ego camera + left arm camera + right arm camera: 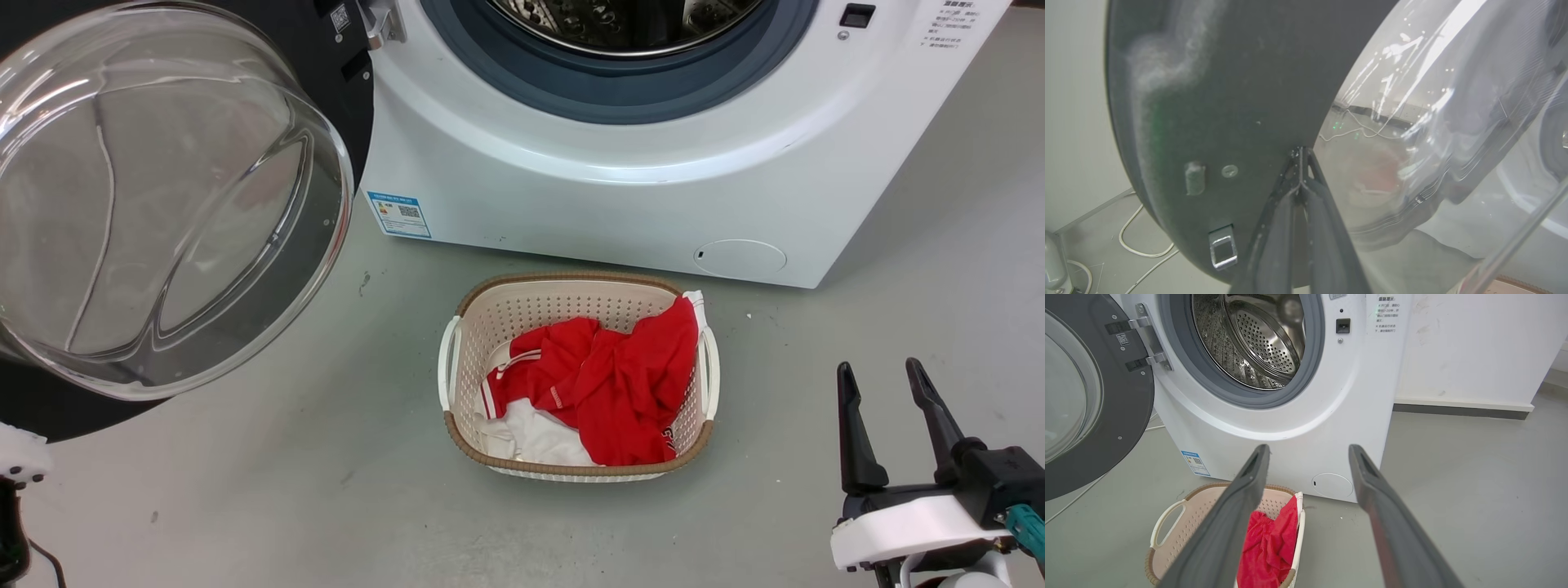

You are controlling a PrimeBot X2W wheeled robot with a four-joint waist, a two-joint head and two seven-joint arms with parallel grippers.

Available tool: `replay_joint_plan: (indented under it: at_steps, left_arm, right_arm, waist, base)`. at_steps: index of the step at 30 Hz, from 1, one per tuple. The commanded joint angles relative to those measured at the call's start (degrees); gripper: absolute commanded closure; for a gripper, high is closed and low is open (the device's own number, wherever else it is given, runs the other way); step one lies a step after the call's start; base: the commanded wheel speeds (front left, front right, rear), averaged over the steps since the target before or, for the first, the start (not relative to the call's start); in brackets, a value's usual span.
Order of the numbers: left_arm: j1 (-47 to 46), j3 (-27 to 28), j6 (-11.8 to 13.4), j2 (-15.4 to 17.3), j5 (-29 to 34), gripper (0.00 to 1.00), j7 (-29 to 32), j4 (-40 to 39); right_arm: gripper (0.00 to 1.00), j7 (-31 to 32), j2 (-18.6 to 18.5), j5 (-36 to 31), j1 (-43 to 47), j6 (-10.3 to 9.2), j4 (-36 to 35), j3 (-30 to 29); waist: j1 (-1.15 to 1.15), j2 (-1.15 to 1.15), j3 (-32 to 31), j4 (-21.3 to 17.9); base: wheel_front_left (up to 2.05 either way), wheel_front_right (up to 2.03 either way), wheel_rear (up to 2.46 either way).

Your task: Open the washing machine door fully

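Note:
The washing machine door point(347, 57) hangs swung out to the left of the washing machine point(612, 196), its clear glass bowl point(163, 204) bulging toward the head camera. In the left wrist view my left gripper point(1300, 152) is shut, fingers pressed together with nothing between them. Its tips rest at the door's point(1208, 102) dark inner face, right beside the glass bowl's point(1433, 122) edge. My right gripper point(878, 367) stands open low at the right, away from the door point(1126, 416). Between its open fingers point(1308, 449) I see the machine's lower front and the floor.
A beige perforated basket point(490, 306) with red and white clothes point(620, 376) sits on the grey floor in front of the machine. White cables point(1139, 245) lie on the floor behind the door. A white wall point(1474, 347) stands to the machine's right.

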Motion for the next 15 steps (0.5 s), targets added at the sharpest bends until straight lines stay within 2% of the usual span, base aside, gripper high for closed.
replay_joint_plan:
  at_steps: [1, 7, 15]
  left_arm:
    - [-0.86, 0.44, -0.28, 0.45, 0.44, 1.00, -0.36, 0.50]
    - [1.38, 1.80, 0.06, -1.53, 2.83, 1.00, -0.40, -0.80]
    - [9.05, 2.72, 2.04, -5.76, 7.47, 1.00, -0.29, -8.44]
  right_arm:
    - [0.00, -0.10, 0.09, -0.44, -0.52, -0.04, 0.13, 0.07]
    - [0.00, -0.10, 0.09, 0.08, 0.53, -0.04, 0.80, -0.23]
    - [0.00, -0.10, 0.09, 1.32, 2.50, -0.04, 1.73, 0.23]
  waist:
    - [0.00, 0.00, -0.08, -0.10]
    - [0.00, 0.00, -1.70, 0.11]
    - [0.00, 0.00, -6.78, 0.99]
  base:
    - [0.00, 0.00, 0.00]
    - [0.00, 0.00, 0.00]
    - [0.00, 0.00, 0.00]
